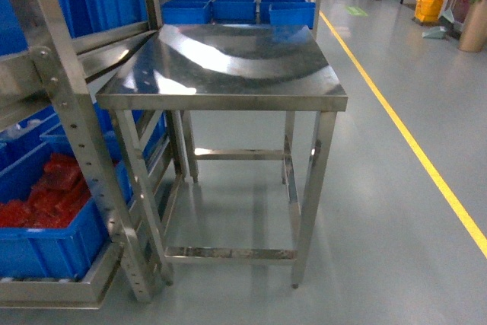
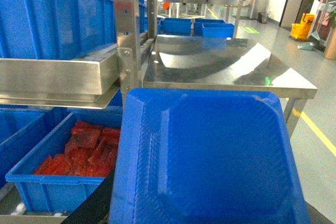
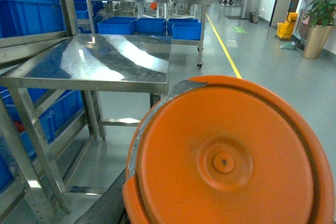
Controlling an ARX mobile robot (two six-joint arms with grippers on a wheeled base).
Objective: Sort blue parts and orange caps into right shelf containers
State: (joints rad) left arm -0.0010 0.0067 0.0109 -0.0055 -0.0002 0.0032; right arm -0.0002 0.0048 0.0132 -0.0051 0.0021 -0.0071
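Blue part [image 2: 210, 156] fills the lower half of the left wrist view, right up against the camera, smooth and block-like. It is probably carried by the left end effector, but the end effector is hidden behind it, so I cannot tell whether it is open or closed. The same goes on the right: orange cap [image 3: 226, 156] fills the lower right of the right wrist view, a round face with a centre hub and a grey strip on its upper left rim. The right end effector is not seen, so its state cannot be told. No arms show in the head view.

Bench [image 1: 228, 74] sits at frame centre with a bare, shiny steel top. Rack [image 1: 72, 135] stands at the left edge, touching or just beside the bench. Its low bin [image 1: 46, 245] holds red pieces [image 1: 46, 192]. More bins [image 1: 234, 9] sit at top centre, behind the bench. Which of these are the target containers I cannot tell.

Risks:
- Both wrist views are blocked by the loads, so any release would be near blind and could miss the rim.
- Dropping into the red-piece bin would mix the stock.
- The rack post is close on the left, so a wide swing could clip it.
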